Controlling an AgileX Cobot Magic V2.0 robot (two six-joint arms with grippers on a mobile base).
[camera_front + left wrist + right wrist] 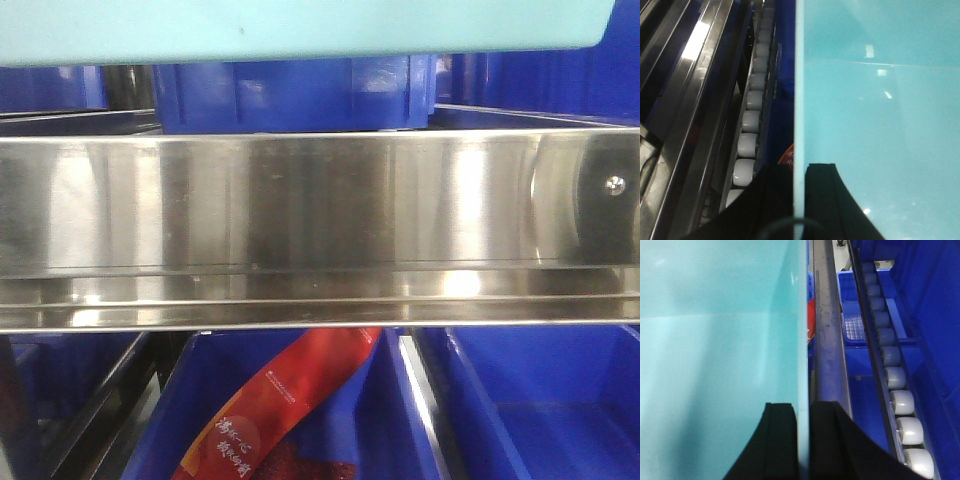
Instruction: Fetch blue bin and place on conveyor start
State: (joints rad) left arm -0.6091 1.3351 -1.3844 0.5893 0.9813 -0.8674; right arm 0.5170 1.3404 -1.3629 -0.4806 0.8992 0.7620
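Observation:
The blue bin point(300, 30) is a pale turquoise tub, and in the front view only its underside shows along the top edge, above the steel rail. My left gripper point(799, 170) is shut on the bin's left wall point(799, 100), one black finger point(777, 200) outside and one inside the blue bin point(880, 125). On the opposite side my right gripper point(803, 407) is shut on the right wall, with its fingers either side of the rim of the blue bin point(715, 340). The conveyor start is out of view.
A shiny stainless-steel shelf rail point(320, 220) crosses the front view. Dark blue crates point(300, 95) stand behind it and more point(540, 400) below, one holding a red packet point(280, 410). White roller tracks point(750, 120) point(890, 370) run beside the bin on both sides.

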